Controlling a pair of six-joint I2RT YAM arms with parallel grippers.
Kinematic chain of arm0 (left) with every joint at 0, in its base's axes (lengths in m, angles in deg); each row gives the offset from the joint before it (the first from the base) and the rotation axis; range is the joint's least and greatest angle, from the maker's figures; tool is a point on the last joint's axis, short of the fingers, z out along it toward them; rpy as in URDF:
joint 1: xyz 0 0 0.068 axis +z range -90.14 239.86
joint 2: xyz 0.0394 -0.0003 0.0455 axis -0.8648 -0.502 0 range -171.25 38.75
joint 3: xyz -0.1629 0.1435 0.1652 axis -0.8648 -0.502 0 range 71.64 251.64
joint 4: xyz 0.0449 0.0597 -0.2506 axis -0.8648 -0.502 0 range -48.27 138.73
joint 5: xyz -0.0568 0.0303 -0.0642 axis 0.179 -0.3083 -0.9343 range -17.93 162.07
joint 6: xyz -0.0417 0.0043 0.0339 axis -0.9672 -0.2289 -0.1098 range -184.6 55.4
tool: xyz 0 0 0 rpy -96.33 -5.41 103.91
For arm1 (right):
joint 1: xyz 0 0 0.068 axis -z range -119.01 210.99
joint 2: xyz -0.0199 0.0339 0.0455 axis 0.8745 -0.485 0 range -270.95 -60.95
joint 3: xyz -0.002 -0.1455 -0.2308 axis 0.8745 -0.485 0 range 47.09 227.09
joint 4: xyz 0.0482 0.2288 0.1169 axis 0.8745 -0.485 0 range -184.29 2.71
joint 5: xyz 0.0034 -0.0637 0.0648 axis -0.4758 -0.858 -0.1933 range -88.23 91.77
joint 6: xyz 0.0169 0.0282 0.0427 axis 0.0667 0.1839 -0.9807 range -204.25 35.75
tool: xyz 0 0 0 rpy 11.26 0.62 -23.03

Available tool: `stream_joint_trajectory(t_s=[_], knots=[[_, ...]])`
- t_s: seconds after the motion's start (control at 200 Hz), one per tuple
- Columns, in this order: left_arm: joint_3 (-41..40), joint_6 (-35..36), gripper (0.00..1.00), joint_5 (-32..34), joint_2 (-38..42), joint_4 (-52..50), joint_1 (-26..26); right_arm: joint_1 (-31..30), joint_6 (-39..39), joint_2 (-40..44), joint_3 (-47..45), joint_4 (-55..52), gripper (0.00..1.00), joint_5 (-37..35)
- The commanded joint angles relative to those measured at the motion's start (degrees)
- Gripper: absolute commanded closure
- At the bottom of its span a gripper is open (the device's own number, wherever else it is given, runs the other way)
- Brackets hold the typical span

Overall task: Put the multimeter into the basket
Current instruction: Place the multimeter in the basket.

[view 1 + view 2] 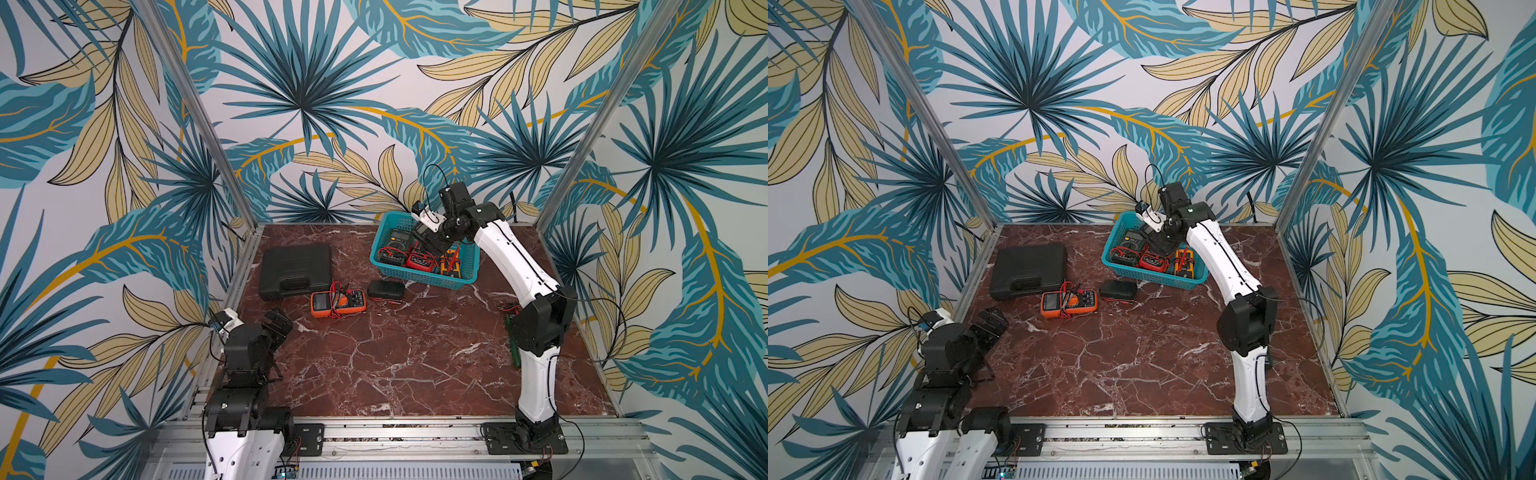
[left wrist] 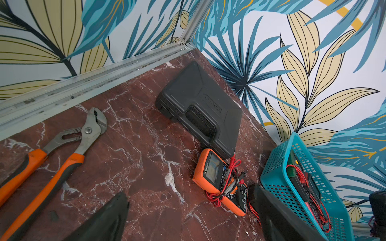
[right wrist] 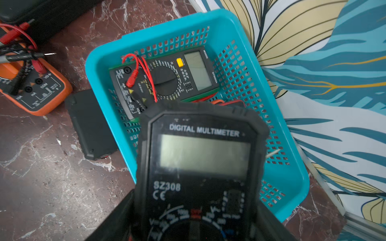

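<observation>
Black multimeter (image 3: 200, 162) fills my right wrist view, gripped by the right hand (image 1: 430, 241) above the basket (image 3: 167, 29). I'd lower it below the rim before releasing, clear of the red leads (image 3: 146, 68). Its long axis runs out from the hand, screen end leading, face up. My left hand (image 1: 276, 322) gapes empty.

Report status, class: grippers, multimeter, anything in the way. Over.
Status: right gripper shut on black multimeter, above basket; left gripper open, parked; other meters inside crowd the drop.
</observation>
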Motion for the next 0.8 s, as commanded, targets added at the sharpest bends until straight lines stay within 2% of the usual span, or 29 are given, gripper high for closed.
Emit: stream_joint_trajectory(t_s=[0.0,0.431,0.796], knots=[[-0.54,1.06,0.00,-0.35,-0.62,1.50,0.41,1.22,1.27,0.19,-1.96,2.34,0.80,3.85],[0.14,1.32,0.00,-0.31,-1.50,1.56,0.41,6.26,4.89,3.46,-14.76,4.10,0.83,4.97],[2.78,2.37,0.00,0.72,-1.87,-0.76,0.40,8.89,7.80,0.28,-16.18,3.93,0.83,1.60]])
